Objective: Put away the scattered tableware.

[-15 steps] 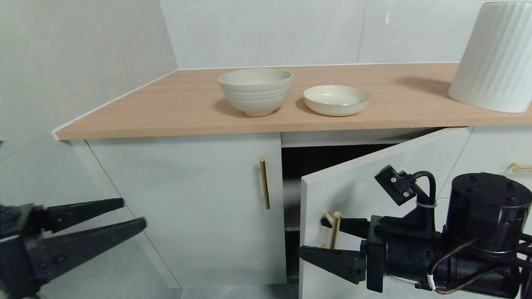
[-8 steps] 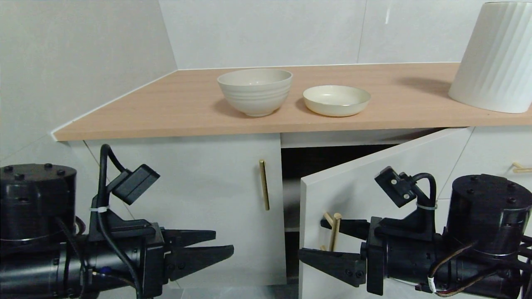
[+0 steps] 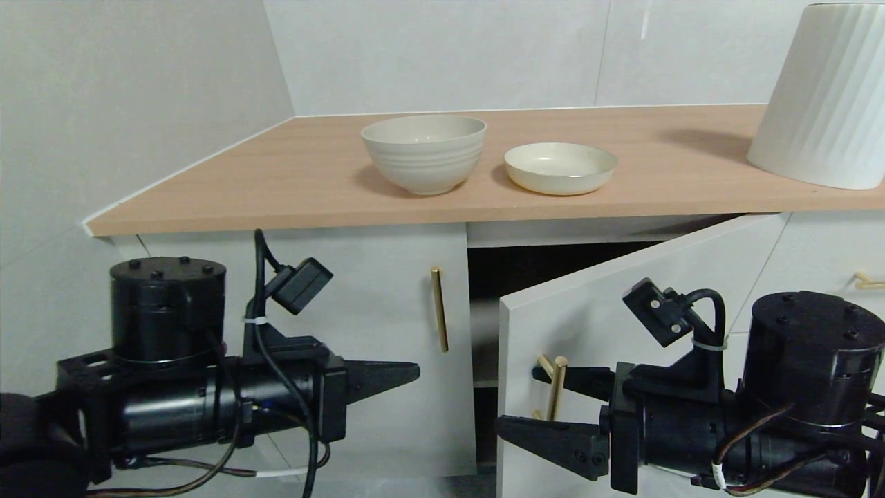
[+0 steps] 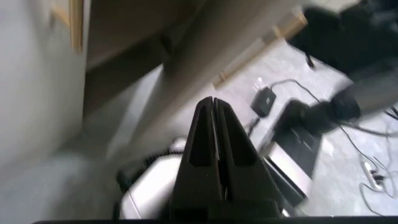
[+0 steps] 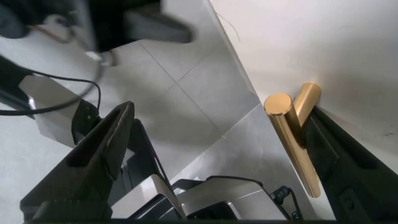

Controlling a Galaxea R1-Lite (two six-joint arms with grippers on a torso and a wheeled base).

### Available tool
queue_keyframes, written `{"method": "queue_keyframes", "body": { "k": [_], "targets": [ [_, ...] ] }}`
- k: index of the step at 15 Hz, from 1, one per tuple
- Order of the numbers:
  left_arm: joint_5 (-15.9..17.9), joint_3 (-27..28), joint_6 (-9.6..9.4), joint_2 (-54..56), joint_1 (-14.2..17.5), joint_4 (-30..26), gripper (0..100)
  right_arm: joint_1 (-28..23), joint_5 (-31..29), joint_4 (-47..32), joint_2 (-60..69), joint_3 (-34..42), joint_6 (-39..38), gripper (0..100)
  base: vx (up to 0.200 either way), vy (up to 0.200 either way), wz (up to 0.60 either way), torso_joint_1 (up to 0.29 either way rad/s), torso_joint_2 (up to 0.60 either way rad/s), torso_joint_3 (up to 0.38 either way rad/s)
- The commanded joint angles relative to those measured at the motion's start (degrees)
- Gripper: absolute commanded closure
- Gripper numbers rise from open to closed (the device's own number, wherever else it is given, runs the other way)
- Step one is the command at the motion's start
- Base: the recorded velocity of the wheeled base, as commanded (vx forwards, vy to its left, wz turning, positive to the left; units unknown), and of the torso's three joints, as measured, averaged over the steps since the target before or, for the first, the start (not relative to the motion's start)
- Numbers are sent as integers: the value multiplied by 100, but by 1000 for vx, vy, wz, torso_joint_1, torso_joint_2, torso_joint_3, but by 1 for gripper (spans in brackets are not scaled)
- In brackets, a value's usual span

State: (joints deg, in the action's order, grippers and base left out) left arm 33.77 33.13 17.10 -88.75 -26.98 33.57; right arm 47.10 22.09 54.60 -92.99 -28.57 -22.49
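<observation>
Head view: right gripper spread wide, straddling the open door's gold handle. Left gripper pinched closed, empty, before the closed door. Beyond, bowl and shallow dish sit just beside each other near the counter's front edge.

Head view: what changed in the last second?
The left gripper swung in from the left edge toward the closed door's gold handle, going from open to shut. The right gripper stayed open around the open door's handle; the bowl and shallow dish did not move.
</observation>
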Motion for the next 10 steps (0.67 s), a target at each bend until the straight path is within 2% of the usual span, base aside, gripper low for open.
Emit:
{"method": "queue_keyframes", "body": {
  "k": [1, 2, 4, 6, 8, 10],
  "targets": [
    [-28, 281, 56, -1162, -229, 800, 100, 0, -3, -2, -17, 1, -1, 0, 0, 0, 0, 0, 0, 0],
    [-37, 378, 83, -1391, -343, 1011, 100, 0, -3, -2, -17, 1, -1, 0, 0, 0, 0, 0, 0, 0],
    [-125, 501, 250, -1822, -695, 1415, 100, 0, -3, -2, -17, 1, -1, 0, 0, 0, 0, 0, 0, 0],
    [-389, 510, 241, -2331, -818, 2066, 100, 0, -3, -2, -17, 1, -1, 0, 0, 0, 0, 0, 0, 0],
    [-459, 510, 276, -2630, -871, 2848, 100, -8, -12, -2, -17, 1, -1, 0, 0, 0, 0, 0, 0, 0],
    [-450, 510, 408, -2586, -976, 3050, 100, -8, -12, -11, -17, 10, 8, 0, 0, 0, 0, 0, 0, 0]
  ]
}}
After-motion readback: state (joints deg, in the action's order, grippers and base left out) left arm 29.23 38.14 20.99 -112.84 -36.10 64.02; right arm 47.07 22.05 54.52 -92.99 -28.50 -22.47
